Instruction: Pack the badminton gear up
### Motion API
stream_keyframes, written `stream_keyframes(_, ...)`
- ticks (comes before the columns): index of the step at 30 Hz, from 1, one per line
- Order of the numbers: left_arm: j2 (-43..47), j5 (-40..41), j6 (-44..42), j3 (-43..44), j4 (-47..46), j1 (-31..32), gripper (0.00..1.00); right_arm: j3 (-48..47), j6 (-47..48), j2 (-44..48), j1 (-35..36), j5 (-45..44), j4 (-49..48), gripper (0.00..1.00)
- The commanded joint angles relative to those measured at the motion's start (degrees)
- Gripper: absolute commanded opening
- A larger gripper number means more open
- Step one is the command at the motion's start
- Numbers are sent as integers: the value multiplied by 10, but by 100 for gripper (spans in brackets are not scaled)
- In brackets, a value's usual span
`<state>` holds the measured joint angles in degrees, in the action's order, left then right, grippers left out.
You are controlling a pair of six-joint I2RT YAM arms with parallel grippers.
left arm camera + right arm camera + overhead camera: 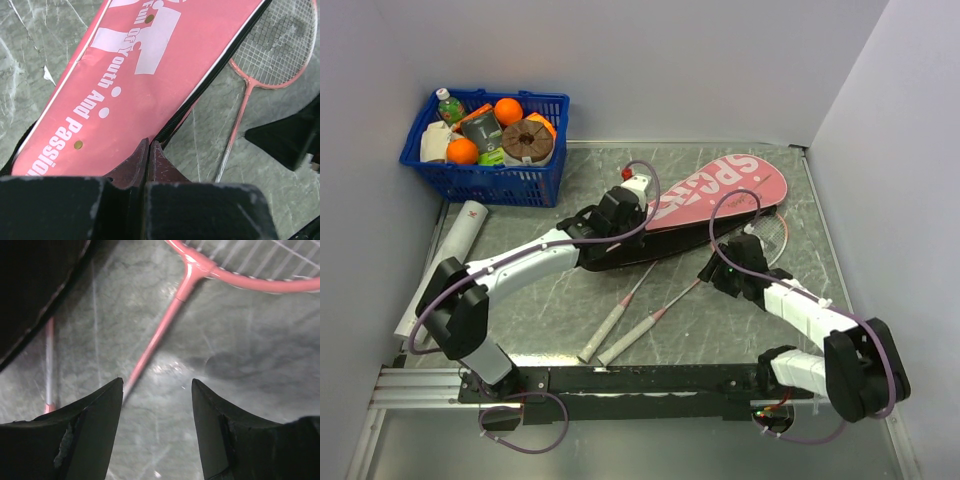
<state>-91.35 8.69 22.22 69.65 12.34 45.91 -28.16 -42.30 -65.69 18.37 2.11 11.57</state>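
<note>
Your left pincer [149, 152] is clenched, its tips meeting right at the black zip edge of the pink racket bag [150, 70]. It may be pinching fabric, but that's hard to tell. Your right pincer [157, 390] stands released over the table [250, 355], and the pink shaft of a racket [162, 330] slants toward the gap between its fingers.
</note>
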Motion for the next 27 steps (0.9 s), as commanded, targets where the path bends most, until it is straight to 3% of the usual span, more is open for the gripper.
stream_keyframes(1, 36, -17, 17, 1, -10, -6, 1, -14, -46, -29, 23, -20, -71, 64)
stream_keyframes(8, 43, -18, 16, -9, -12, -9, 1, -33, -69, -100, 46, -33, -86, 62)
stream_keyframes(14, 43, -31, 16, -16, -16, -13, 1, -21, -98, -134, 46, -26, -113, 55)
stream_keyframes(19, 50, -32, 14, -25, -15, -13, 1, -15, -110, -163, 47, -8, -155, 35)
stream_keyframes(23, 57, -37, 17, -38, -18, -13, 1, -12, -107, -189, 45, 11, -170, 12)
stream_keyframes(27, 67, -39, 25, -55, -25, -13, 1, -7, -98, -190, 46, 19, -178, 0)
